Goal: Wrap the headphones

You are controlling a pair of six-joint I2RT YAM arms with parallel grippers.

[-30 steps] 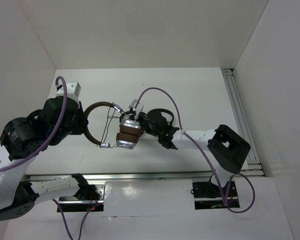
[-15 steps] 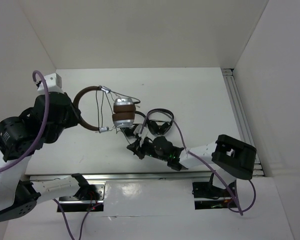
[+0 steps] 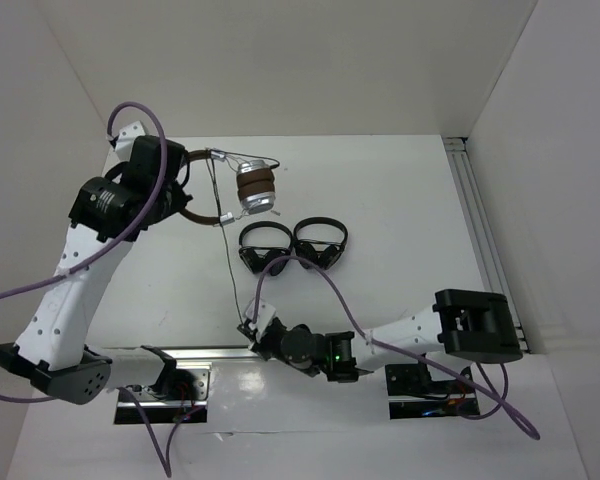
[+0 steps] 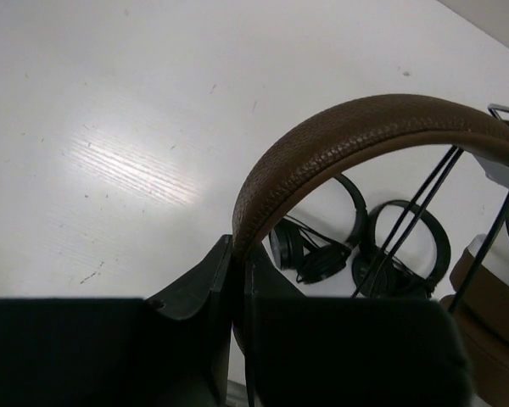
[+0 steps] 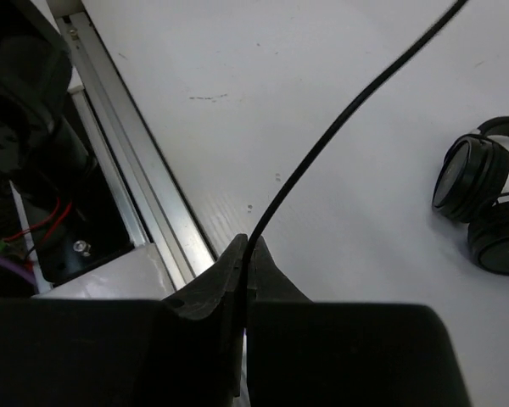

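The headphones (image 3: 255, 190) hang in the air at the back left, silver cups with brown pads pressed together. My left gripper (image 3: 177, 188) is shut on their brown headband (image 4: 356, 127), which rises out of the jaws in the left wrist view (image 4: 237, 254). Their thin dark cable (image 3: 230, 275) runs straight down to my right gripper (image 3: 250, 328), low at the table's near edge. In the right wrist view that gripper (image 5: 248, 246) is shut on the cable (image 5: 348, 110), which stretches up and away to the right.
Two small black headphones (image 3: 265, 246) (image 3: 322, 240) lie side by side mid-table, right of the taut cable; they also show in the wrist views (image 4: 322, 250) (image 5: 483, 195). A metal rail (image 5: 127, 170) runs along the near table edge, another (image 3: 480, 230) along the right side. White walls enclose the table.
My left gripper carried the headphones back to the far left. My right gripper pulled back to the near edge with the cable, drawing it out straight.
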